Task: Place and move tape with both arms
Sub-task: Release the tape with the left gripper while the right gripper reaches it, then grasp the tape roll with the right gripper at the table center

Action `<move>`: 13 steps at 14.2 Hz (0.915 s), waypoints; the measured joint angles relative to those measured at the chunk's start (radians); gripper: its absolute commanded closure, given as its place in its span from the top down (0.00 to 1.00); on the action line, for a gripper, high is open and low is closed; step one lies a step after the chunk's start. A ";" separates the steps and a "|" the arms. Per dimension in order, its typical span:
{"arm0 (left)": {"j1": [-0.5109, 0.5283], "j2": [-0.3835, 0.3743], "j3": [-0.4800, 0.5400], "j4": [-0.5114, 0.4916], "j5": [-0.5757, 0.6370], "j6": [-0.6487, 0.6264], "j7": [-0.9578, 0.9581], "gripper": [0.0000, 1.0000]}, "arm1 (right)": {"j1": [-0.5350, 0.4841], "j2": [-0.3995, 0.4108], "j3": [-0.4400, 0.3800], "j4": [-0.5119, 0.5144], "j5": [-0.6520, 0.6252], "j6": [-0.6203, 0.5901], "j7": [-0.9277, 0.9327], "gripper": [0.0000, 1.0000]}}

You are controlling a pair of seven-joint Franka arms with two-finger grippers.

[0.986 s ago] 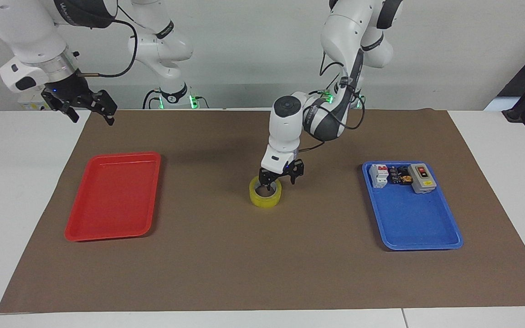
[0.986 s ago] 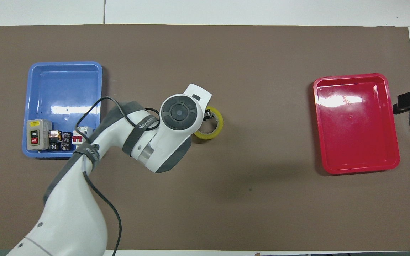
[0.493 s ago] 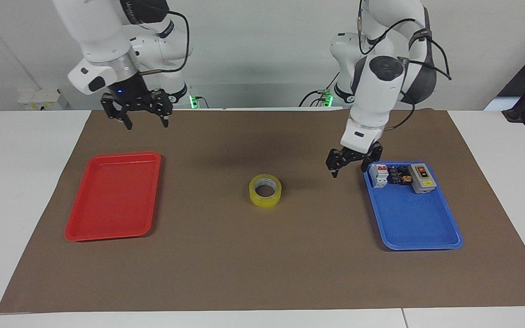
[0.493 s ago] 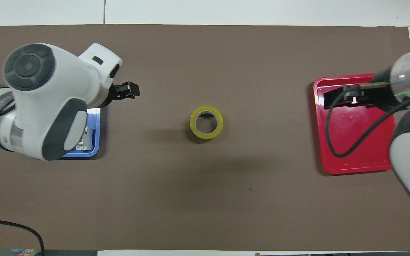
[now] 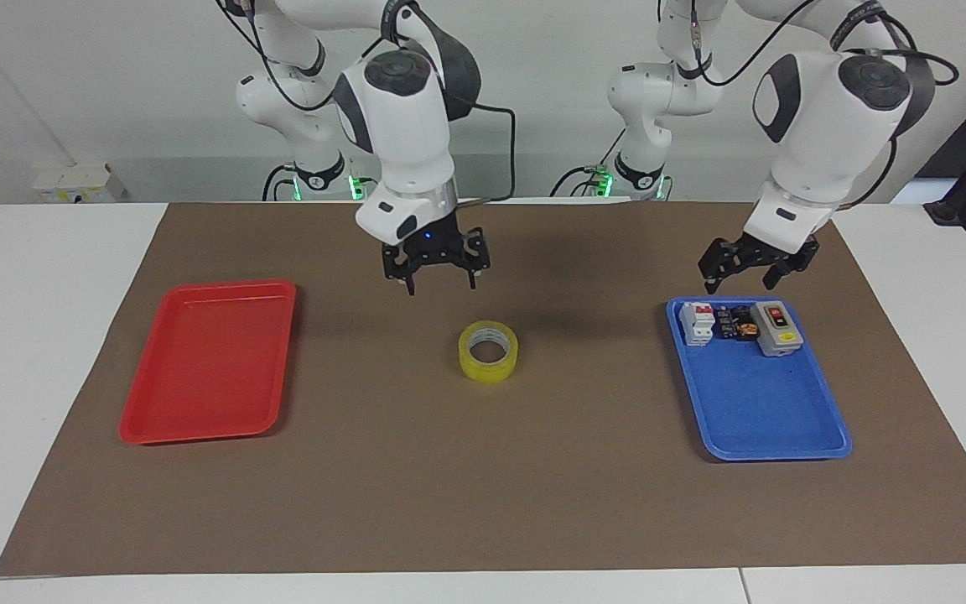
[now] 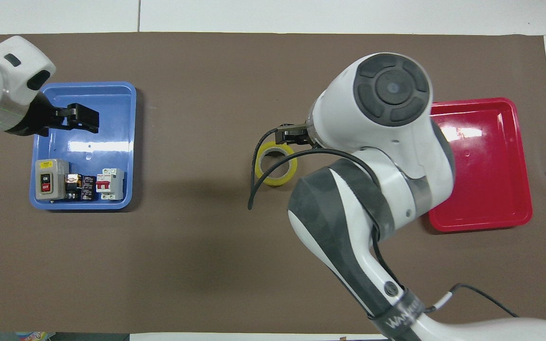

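Starting at the robots' edge of the tabletop, the right arm reaches out over the brown mat. Its jaws point down, spread wide and empty. They hang over bare mat just beside the tape, raised well clear of it. The left arm waits with its jaws over the blue tray, also wide and empty.

Next out, a breaker and a grey switch box sit in the end of the blue tray closest to the robots' edge.

Farther out, the tape lies flat on the mat, hole up, about midway between the blue tray and the red tray, touching neither. The red tray is empty.

We judge the right arm much the closer of the two to the tape. From its jaws the roll lies below and a little toward the left arm's end of the tabletop. Being a ring, the tape has no long axis, so any line across the rim would serve. The wall is narrow, so we would expect one finger in the hole and one outside. A drop off centre could land on the rim and push the roll along the mat.
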 measured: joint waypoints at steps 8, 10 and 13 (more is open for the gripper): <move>0.079 0.005 0.000 0.096 -0.001 -0.132 0.052 1.00 | 0.016 0.197 0.002 -0.069 0.000 0.238 0.000 0.98; 0.084 0.004 0.000 0.092 -0.008 -0.141 0.052 1.00 | 0.015 0.195 0.002 -0.102 0.006 0.270 0.000 0.95; 0.093 -0.014 0.000 0.062 -0.042 -0.141 0.052 1.00 | 0.015 0.187 0.002 -0.159 0.032 0.297 0.000 0.86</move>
